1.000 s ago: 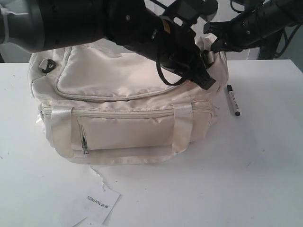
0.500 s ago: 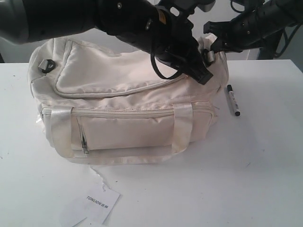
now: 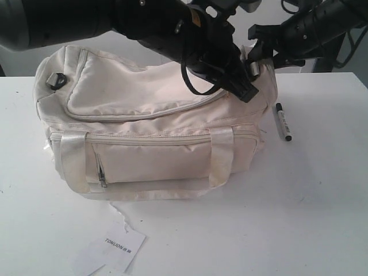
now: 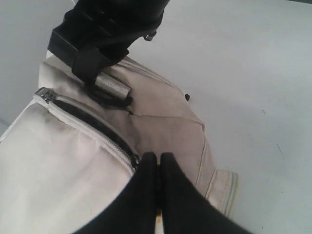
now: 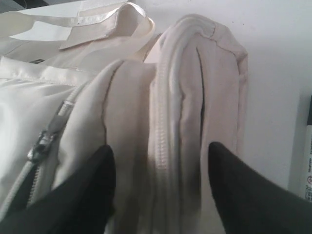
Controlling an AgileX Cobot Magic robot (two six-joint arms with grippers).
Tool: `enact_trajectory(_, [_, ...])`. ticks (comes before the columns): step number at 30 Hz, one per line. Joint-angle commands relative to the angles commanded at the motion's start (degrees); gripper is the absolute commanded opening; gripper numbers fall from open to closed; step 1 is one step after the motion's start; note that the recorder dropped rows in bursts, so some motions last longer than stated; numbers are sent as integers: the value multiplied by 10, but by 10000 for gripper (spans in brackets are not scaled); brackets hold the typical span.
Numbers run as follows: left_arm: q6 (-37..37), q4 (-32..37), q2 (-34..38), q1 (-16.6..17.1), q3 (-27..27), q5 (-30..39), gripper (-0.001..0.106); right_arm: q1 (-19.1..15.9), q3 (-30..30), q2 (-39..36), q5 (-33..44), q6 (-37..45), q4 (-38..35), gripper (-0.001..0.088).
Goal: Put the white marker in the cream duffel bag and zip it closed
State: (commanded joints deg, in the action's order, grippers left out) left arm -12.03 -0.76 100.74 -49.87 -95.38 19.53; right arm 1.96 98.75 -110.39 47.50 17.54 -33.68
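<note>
The cream duffel bag sits mid-table. Its top zip gapes dark between the metal slider and the bag's right end. My left gripper reaches across to that end. It is shut, its fingertips resting against the bag fabric where the zip ends. My right gripper hovers just behind, open, with a fold of the bag's end loose between its fingers. The white marker lies on the table right of the bag, apart from both grippers; its barrel shows beside the right fingers.
A white paper tag lies near the front edge of the white table. The bag's strap handles hang over its front pocket. Both black arms crowd the space above the bag's right end.
My right gripper has opened and let go of the bag's end. The left gripper has stayed still. The marker has not moved.
</note>
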Motion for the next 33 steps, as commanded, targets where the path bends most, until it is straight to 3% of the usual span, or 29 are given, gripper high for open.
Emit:
enact_trajectory(6, [0, 0, 0, 0, 0, 2, 0, -10, 0, 49, 68, 5, -34, 572])
enact_trajectory(13, [0, 0, 0, 0, 0, 2, 0, 7, 0, 37, 152, 17, -84, 567])
enact_trajectory(29, [22, 0, 0, 0, 0, 2, 0, 42, 0, 1, 120, -13, -96, 567])
enact_trajectory(33, [22, 0, 0, 0, 0, 2, 0, 42, 0, -5, 109, -13, -96, 500])
